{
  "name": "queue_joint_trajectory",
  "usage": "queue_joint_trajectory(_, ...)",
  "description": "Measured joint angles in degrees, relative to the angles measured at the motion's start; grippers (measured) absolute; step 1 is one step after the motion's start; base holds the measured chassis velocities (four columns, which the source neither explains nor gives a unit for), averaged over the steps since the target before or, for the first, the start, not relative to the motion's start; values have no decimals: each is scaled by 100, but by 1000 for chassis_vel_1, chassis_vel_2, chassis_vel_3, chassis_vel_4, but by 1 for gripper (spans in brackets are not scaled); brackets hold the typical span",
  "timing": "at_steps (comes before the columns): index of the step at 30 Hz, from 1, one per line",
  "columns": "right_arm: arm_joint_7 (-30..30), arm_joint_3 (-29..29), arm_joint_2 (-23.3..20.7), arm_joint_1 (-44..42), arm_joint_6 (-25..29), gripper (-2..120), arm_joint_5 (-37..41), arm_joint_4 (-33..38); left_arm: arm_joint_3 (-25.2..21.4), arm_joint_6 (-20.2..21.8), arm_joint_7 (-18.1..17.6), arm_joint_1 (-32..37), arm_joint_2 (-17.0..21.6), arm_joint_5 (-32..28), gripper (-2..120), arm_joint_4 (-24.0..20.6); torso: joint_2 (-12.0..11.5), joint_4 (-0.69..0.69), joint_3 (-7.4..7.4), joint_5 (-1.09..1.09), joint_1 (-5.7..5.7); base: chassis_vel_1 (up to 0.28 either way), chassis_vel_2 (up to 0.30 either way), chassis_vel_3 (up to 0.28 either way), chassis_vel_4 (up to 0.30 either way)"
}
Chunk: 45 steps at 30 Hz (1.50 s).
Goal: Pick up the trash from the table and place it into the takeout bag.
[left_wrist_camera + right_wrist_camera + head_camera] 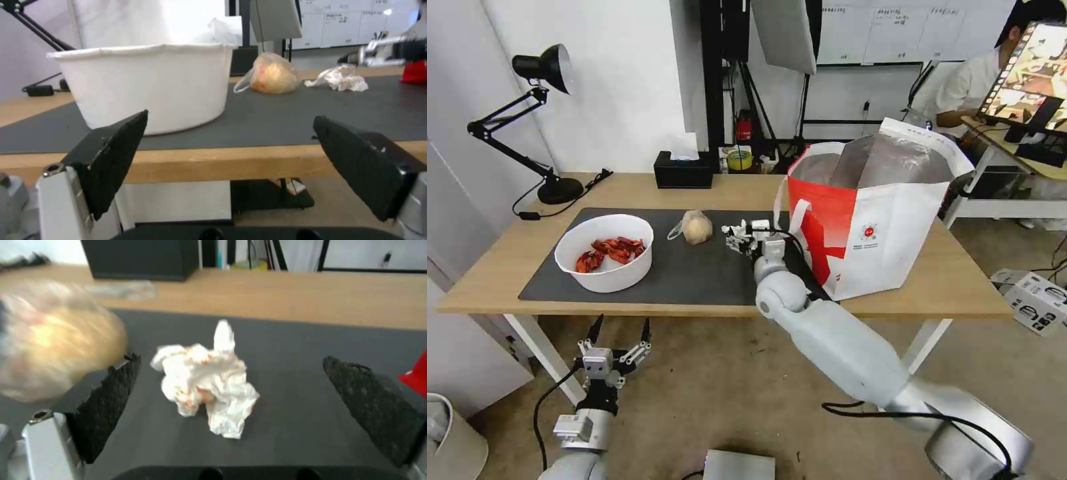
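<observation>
On the dark mat of the table stands the white bowl of red crayfish shells, seen close in the left wrist view as the bowl. A knotted clear bag with a beige lump lies beside it. The crumpled white tissue lies on the mat between the fingers of my open right gripper, which hovers low over the mat just left of the takeout bag. My left gripper hangs open below the table's front edge.
A black tissue box and a black desk lamp stand at the table's back. The left wrist view shows the knotted bag, the tissue and the right gripper farther off. A cardboard box lies on the floor at right.
</observation>
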Motion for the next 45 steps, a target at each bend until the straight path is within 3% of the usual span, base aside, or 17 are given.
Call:
queue_joint_trajectory(8,-22,-217,467,297,163,97,-39,-841,-57,-52,0,-10,3,-37,100,43,0,0,0,0,0,0,0,0,0)
queue_joint_trajectory(10,-56,-263,553,349,194,89,-76,-1006,-59,-61,-1,-10,1,-46,100,51,0,0,0,0,-1,0,0,0,0)
queue_joint_trajectory(15,-105,-277,655,405,236,81,-140,-1206,-58,-67,0,-11,0,-50,100,58,0,0,0,0,0,0,0,0,0)
queue_joint_trajectory(18,-126,-320,674,441,246,68,-152,-1301,-54,-70,1,-12,-1,-51,100,65,0,0,0,0,-1,0,0,0,0)
queue_joint_trajectory(20,-127,-329,674,446,246,67,-152,-1315,-53,-70,1,-12,-1,-51,100,66,1,0,0,0,-1,0,0,0,0)
queue_joint_trajectory(21,-129,-342,674,453,247,57,-153,-1338,-52,-72,1,-13,-2,-51,100,67,1,0,0,0,-1,0,0,0,0)
queue_joint_trajectory(37,-139,-493,465,432,246,0,-85,-1256,-27,-77,2,-33,-35,-48,100,121,1,0,0,1,-1,0,0,0,0)
queue_joint_trajectory(45,-64,-478,290,343,218,0,-4,-951,-21,-100,2,-38,-38,-27,100,164,1,0,-1,1,-1,0,0,0,0)
